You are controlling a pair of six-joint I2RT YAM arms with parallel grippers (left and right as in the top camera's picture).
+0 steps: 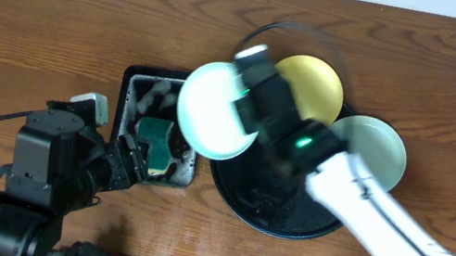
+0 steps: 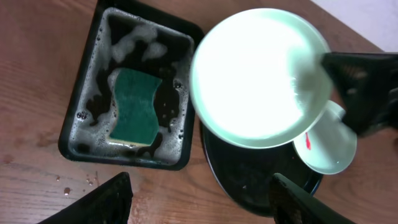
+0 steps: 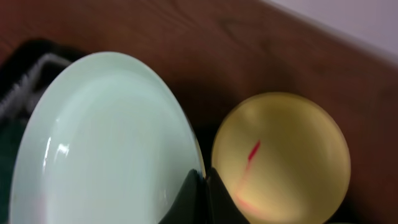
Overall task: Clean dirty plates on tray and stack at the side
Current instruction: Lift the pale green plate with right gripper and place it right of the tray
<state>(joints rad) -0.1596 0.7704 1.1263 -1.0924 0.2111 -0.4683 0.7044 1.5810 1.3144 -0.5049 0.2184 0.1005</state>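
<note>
Pinched at its rim between my right fingers [image 3: 200, 186], the mint-green plate [image 3: 99, 143] fills much of the left half of the right wrist view. The fingers are pressed together on the thin edge, with the dish tilted out to one side of them. From overhead it hangs above the spot where the rectangular soapy tray [image 1: 137, 84] meets the round black tray [image 1: 269, 215], clear of both. I see no red on its face, though glare washes it out in the left wrist view.

My left fingers [image 1: 133, 158] are spread wide and hold nothing. They are poised just beside the near end of the soapy tray, where the green sponge [image 2: 134, 106] lies flat in the foam.

Two plates wait on the round tray. A yellow plate [image 3: 286, 155] at its far edge has a red smear [image 3: 254, 151]. A second mint-green plate [image 2: 329, 146] on its right side overhangs the rim and has a small red mark of its own.

I judge these dishes to be light, stiff and glossy, and slick once wet. A pinch on one edge gives little hold against twisting, so scrubbing pressure could make the plate pivot or slip. Gripping deeper over the rim, on the side away from where the sponge will press, seems safest. The sponge looks soft, and I would take it across its narrow waist.
</note>
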